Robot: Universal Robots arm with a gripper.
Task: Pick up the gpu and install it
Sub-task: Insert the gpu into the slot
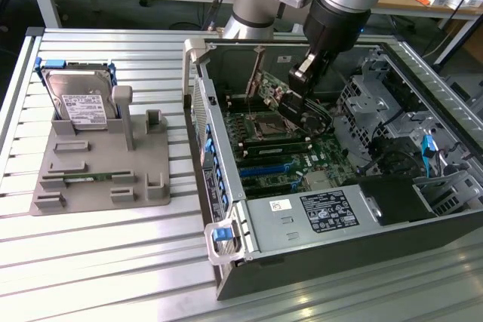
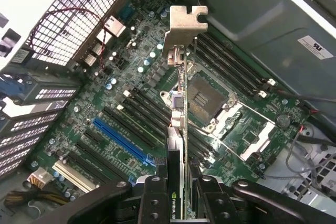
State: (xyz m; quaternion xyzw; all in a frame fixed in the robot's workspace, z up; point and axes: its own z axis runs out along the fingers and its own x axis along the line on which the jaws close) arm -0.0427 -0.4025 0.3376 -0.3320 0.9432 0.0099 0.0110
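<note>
Gripper [image 2: 180, 199] jaws nearly closed, clamped on the gpu [image 2: 181, 98]. The card sits edge-on between the pads, with its silver bracket [image 2: 185, 22] at the far end. Gpu is held over the motherboard [image 2: 121, 129] inside the open PC case [image 1: 302, 246].

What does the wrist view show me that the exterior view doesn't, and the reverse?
Wrist view: the gpu edge-on, silver bracket at its far end, held over the motherboard near the blue slot and CPU socket. Exterior view: the hard drive on the grey fixture outside the open case. Both: the gripper, jaws shut on the gpu, inside the case.
</note>
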